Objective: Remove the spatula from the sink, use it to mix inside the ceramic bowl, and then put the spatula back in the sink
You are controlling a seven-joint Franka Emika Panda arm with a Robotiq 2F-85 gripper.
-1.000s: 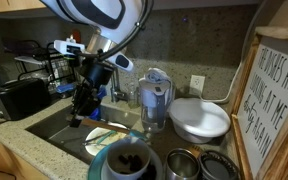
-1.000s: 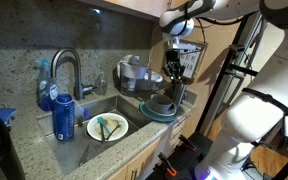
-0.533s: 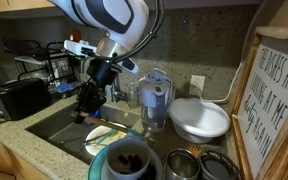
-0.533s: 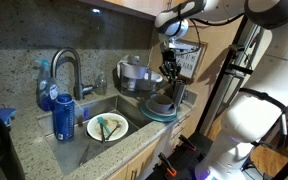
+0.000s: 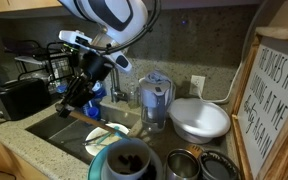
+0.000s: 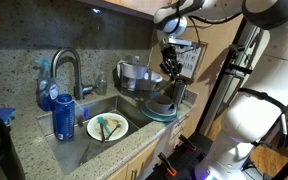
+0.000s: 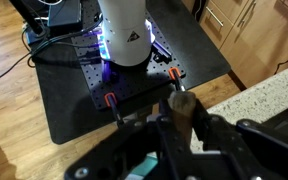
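Observation:
My gripper (image 7: 182, 122) is shut on the top end of the spatula's light-brown wooden handle (image 7: 181, 103). Its head is not clear in any view. In exterior view 1 the gripper (image 5: 82, 95) (image 6: 171, 68) hangs over the sink, and in exterior view 2 above the ceramic bowl. The ceramic bowl (image 5: 129, 160) (image 6: 164, 106) has a pale grey rim and a dark inside, and stands on the counter beside the sink (image 5: 54, 125) (image 6: 79, 150). A white plate (image 6: 107, 127) with something teal on it lies in the sink.
A curved chrome tap (image 6: 66, 70) and a blue bottle (image 6: 64, 117) stand by the sink. A water jug (image 5: 154, 100), a larger white bowl (image 5: 199, 120), metal cups (image 5: 189, 165), a framed sign (image 5: 279, 100) and a metal pot (image 6: 134, 75) crowd the counter.
The gripper has swung and tilted, moving a little up and toward the sink side while it keeps hold of the spatula. The bowl and the plate have not moved.

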